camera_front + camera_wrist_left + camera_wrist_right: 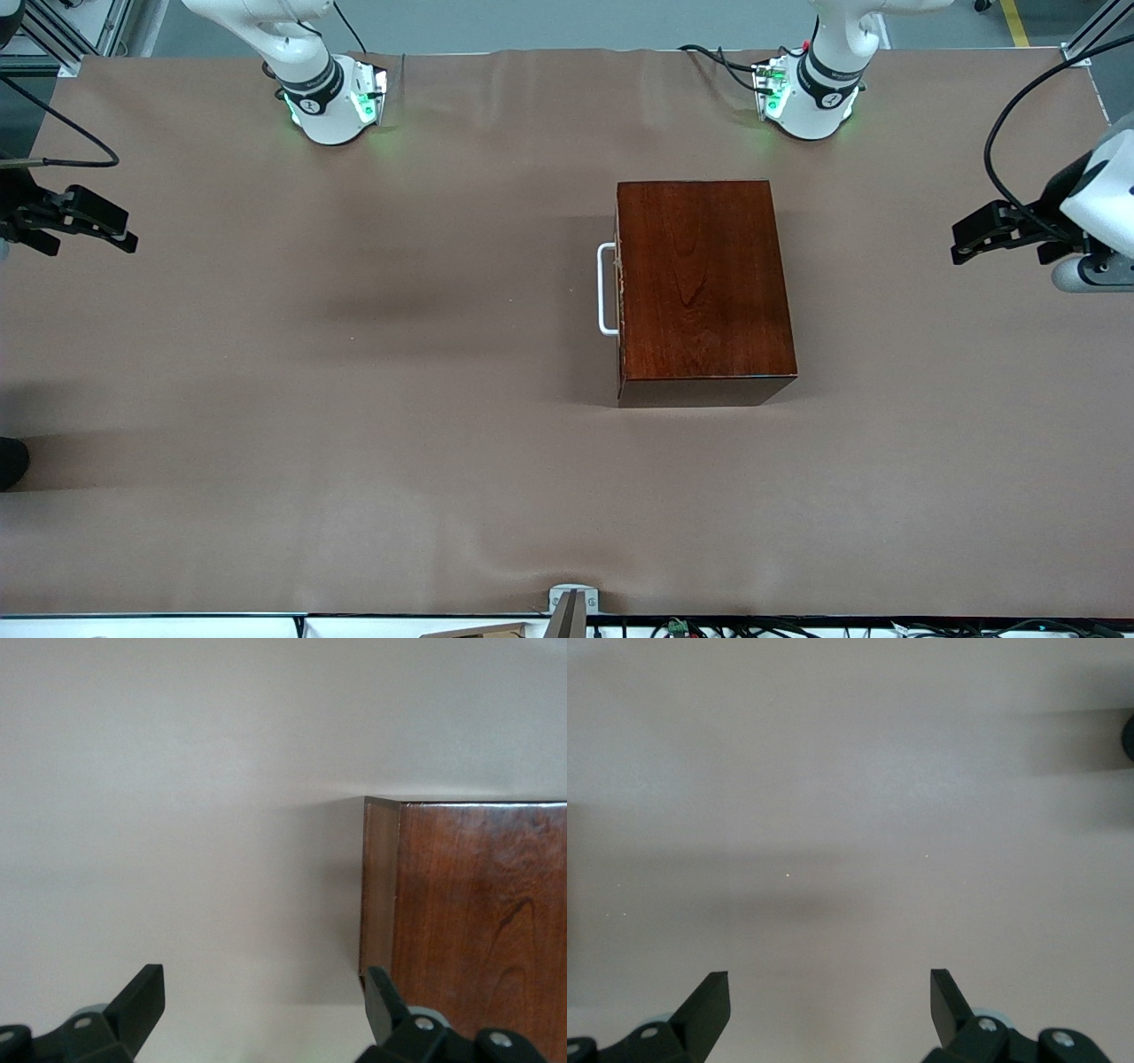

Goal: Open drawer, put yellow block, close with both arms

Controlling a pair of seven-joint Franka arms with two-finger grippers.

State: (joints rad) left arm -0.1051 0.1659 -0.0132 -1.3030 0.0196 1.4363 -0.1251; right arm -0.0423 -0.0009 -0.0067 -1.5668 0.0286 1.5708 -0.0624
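Note:
The dark mahogany box (700,275) stands on the table near the left arm's base. Its drawer is shut; the white bar handle (606,290) faces the right arm's end of the table. The yellow block is out of view in all frames. My left gripper (957,245) is open and empty, hanging over the table's left-arm end, apart from the box. The left wrist view shows it open (263,992) with a corner of the box (478,904) beside it. My right gripper (124,232) is open and empty over the table's right-arm end; its wrist view (830,992) shows cloth and part of a black round object at the right edge.
A brown cloth (354,399) covers the whole table. The green-lit arm bases (332,106) (811,97) stand along the edge farthest from the front camera. A metal clamp (571,602) sits at the nearest edge. A black cable (1005,133) loops to the left arm.

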